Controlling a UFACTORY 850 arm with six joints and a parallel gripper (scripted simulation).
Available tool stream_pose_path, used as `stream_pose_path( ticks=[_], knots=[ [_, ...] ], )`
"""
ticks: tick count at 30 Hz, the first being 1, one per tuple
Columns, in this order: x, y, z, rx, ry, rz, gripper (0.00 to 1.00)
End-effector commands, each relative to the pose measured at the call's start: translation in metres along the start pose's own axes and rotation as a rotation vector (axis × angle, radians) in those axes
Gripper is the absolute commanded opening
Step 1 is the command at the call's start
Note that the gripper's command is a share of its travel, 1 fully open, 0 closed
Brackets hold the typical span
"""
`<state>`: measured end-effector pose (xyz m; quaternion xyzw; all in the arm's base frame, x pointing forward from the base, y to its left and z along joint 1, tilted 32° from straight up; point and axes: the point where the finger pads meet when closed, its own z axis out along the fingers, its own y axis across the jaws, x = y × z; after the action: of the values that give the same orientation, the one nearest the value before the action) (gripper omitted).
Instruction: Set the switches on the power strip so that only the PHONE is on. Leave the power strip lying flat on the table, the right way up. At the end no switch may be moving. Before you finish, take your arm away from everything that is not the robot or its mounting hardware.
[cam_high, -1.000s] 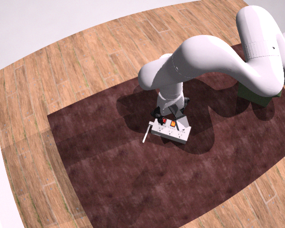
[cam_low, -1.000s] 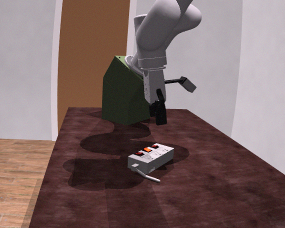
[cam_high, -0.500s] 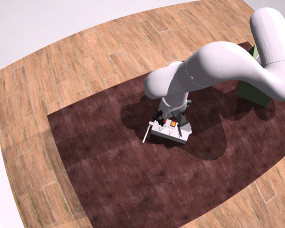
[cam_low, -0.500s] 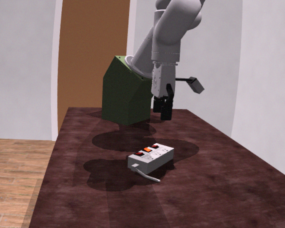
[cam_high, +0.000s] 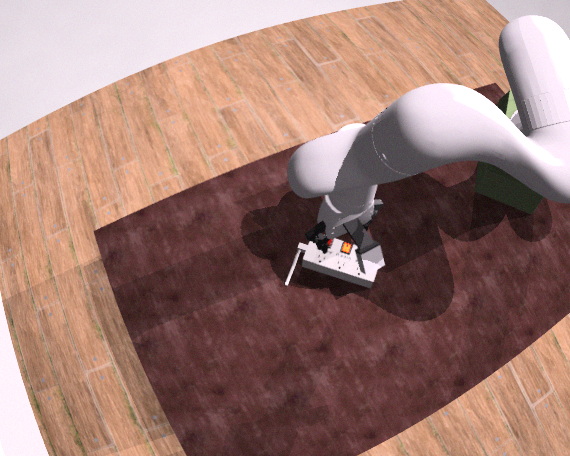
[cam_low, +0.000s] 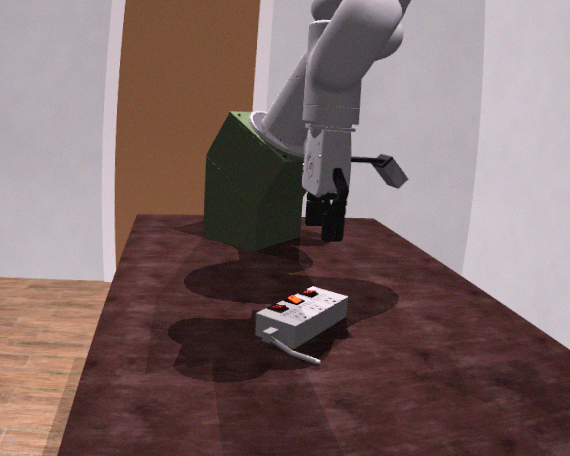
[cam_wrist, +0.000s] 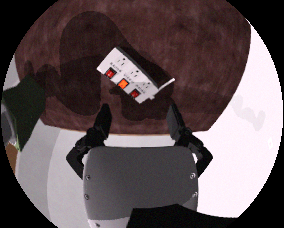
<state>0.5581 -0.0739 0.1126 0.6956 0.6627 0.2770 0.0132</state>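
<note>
The white power strip (cam_high: 340, 261) lies flat on the dark red table top, right way up, with a short grey cord stub (cam_high: 293, 267) at one end. It has three rocker switches in a row. The middle switch (cam_low: 295, 299) glows bright orange; the two outer switches (cam_low: 278, 307) (cam_low: 309, 293) look dark red. The labels are too small to read. My gripper (cam_low: 327, 225) is open and empty. It hangs well above the table, over the strip's far side, pointing down. In the wrist view the strip (cam_wrist: 133, 74) lies beyond my open fingers.
The green block (cam_low: 250, 185) that carries the arm's base stands at the back of the table. A wooden floor surrounds the table, with walls behind. The arm's shadow falls around the strip.
</note>
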Motion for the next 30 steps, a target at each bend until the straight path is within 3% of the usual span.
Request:
stream_pose_path(
  ticks=[1,14,23,24,30],
  knots=[
    [-0.002,-0.002,0.004,-0.002,0.001,-0.047,1.0],
    [-0.028,-0.041,0.055,0.008,0.003,-0.588,1.0],
    [-0.032,-0.048,0.063,-0.002,-0.003,-0.752,1.0],
    [-0.032,-0.048,0.063,-0.002,-0.003,-0.752,0.0],
    [-0.032,-0.048,0.063,-0.002,-0.003,-0.752,0.0]
  ],
)
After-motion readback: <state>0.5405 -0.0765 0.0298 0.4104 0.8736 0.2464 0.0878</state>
